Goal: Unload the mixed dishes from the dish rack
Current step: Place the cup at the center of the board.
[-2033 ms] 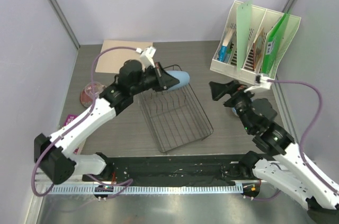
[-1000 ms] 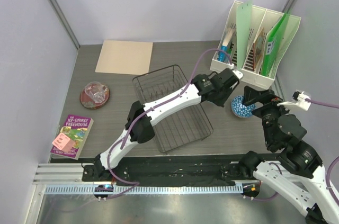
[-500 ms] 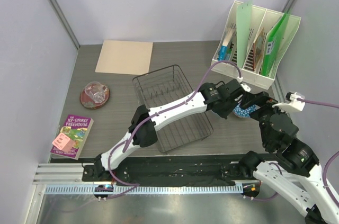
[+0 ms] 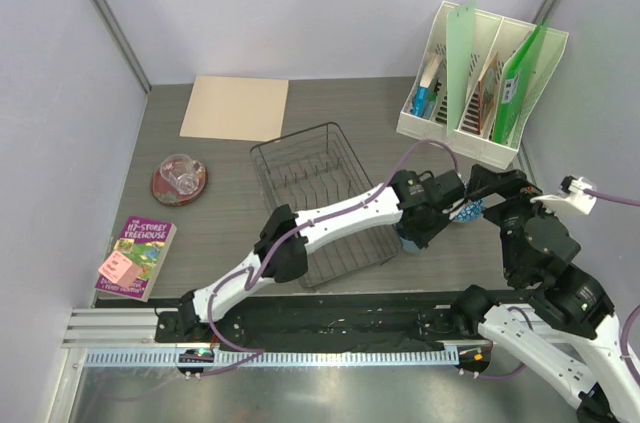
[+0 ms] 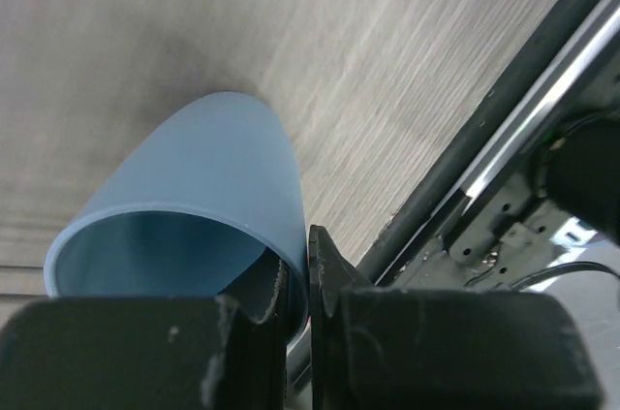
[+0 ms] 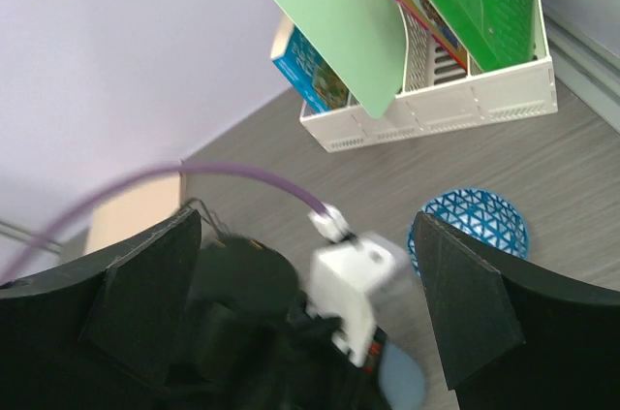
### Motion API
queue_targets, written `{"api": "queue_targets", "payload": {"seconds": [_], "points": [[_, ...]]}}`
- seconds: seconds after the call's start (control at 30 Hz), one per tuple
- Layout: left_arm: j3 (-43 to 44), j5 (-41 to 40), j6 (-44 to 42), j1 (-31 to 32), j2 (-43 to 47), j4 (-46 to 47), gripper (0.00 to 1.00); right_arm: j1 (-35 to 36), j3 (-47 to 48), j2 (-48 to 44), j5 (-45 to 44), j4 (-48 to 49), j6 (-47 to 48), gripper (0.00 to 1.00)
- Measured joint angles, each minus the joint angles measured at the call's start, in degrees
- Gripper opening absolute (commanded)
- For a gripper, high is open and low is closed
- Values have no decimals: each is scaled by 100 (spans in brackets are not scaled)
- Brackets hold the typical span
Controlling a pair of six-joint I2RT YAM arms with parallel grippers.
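Grey table (image 4: 225,223), bare rack (image 4: 300,168). My left gripper (image 5: 302,279) pinches the cup (image 5: 208,168), last to put down; right gripper (image 6: 305,284) wide apart.

One each: plate (image 4: 160,186), tumbler (image 4: 183,172), bowl (image 6: 472,228), cup (image 5: 213,168), rack (image 4: 305,178).

Robot lab test cell: plain lilac partition walls (image 4: 300,3), aluminium mounting rail (image 4: 300,356) along grey table (image 4: 230,203) edge.
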State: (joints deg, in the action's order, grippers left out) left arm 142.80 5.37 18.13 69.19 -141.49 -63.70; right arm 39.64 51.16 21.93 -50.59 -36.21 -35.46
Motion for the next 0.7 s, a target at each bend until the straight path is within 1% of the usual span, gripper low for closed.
{"api": "queue_targets", "payload": {"seconds": [0.2,0.23,0.27,0.3,0.37,0.4,0.47,0.5,0.57,0.7], "points": [[55,-345,-105,291,-201,-127,0,2,184,-146,-81,214,-7,96],[57,-393,-111,321,-203,-136,4,2,186,-149,-81,223,-7,96],[57,-435,-122,341,-203,-140,11,2,186,-146,-76,225,-7,96],[57,-452,-125,348,-203,-142,29,2,186,-146,-74,225,-7,96],[57,-520,-149,343,-203,-140,41,2,186,-146,-74,227,-7,96],[52,-549,-149,343,-205,-153,51,2,186,-146,-72,227,-7,96],[-20,-654,-149,343,-214,-160,59,2,186,-146,-74,229,-7,96],[-52,-695,-157,343,-214,-160,66,2,186,-146,-74,229,-7,96],[-131,-807,-170,341,-214,-120,72,2,186,-146,-72,229,-4,96],[-162,-992,-181,341,-212,-72,77,2,186,-146,-72,229,-7,96]]}}
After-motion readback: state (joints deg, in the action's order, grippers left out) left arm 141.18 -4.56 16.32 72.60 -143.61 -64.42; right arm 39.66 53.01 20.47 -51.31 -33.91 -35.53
